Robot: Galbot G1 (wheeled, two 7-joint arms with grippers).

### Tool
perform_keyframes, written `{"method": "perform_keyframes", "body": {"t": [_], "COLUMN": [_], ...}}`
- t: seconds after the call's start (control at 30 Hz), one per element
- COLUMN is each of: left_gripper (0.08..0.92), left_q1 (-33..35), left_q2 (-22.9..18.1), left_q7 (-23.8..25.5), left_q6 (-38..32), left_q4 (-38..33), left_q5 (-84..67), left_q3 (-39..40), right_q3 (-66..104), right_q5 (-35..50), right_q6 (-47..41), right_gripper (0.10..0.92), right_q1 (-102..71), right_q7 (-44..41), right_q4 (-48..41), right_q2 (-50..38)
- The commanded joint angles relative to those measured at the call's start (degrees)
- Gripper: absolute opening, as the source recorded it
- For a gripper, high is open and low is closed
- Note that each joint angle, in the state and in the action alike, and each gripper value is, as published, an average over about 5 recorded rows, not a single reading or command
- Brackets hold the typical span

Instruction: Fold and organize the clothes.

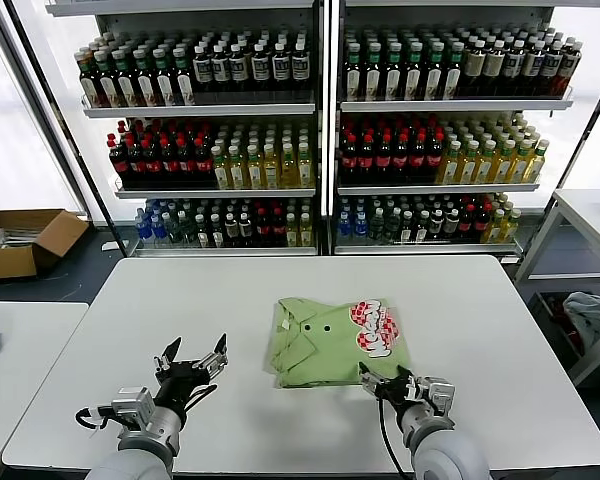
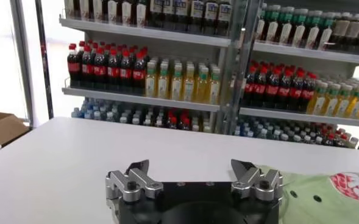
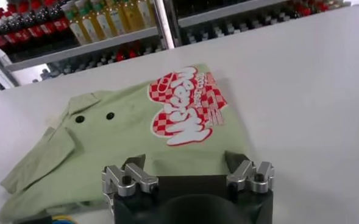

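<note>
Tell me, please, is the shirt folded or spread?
Folded: the shirt is a compact rectangle, collar and print up, no sleeves showing.

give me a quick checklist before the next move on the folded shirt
1. Shirt folded into a compact bundle, collar and print up: ok.
2. Shirt fully on the white table, away from its edges: ok.
3. Right pincer open, holding nothing, at the shirt's near edge: ok.
4. Left pincer open, empty, off to the shirt's side: ok.
5. Fold edges neat: not ok, the collar side looks rumpled.
6. Layers underneath flat: cannot tell.
</note>
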Motion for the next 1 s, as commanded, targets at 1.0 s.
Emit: {"method": "perform_keyframes", "body": {"t": [1.0], "left_gripper": [0.823], "left_q1": [2.35], "left_q2": [-2.63], "left_q7": [3.06], "left_q6": [-10.2], "left_q4": [1.82], "left_q5": [0.98], "left_q3": [0.89], "right_q3": [15.48], "right_q5": [-26.83], "right_q6": [4.85], "right_gripper": [0.823], "right_q1": [-7.65], "right_q7": [-5.05], "right_q4": [4.79], "right_q2": [0.07]}}
